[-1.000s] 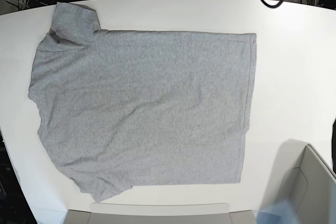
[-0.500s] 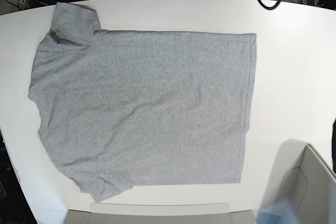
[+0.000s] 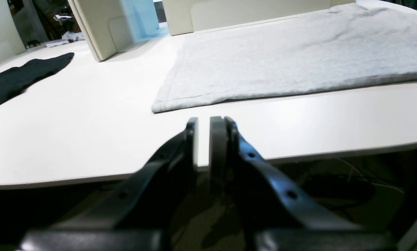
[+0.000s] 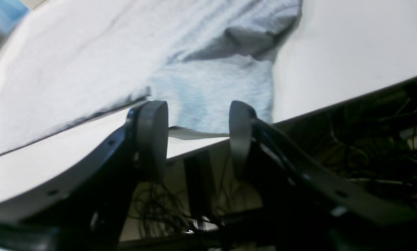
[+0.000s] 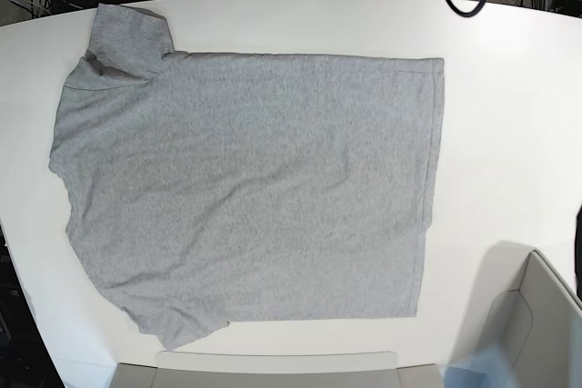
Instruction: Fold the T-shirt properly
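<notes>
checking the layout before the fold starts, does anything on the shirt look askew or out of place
Mostly flat, plain grey side up, but the T-shirt has one sleeve at the far left corner in the base view doubled back over itself near the table edge. The other sleeve lies flat. No damage shows.

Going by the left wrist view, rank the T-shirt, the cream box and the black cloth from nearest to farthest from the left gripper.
From the left gripper:
1. T-shirt: its hem corner lies just ahead of the fingertips, the rest spreading right.
2. Black cloth: far left on the table.
3. Cream box: upper left, behind the cloth.
The cloth is clearly nearer than the box.
</notes>
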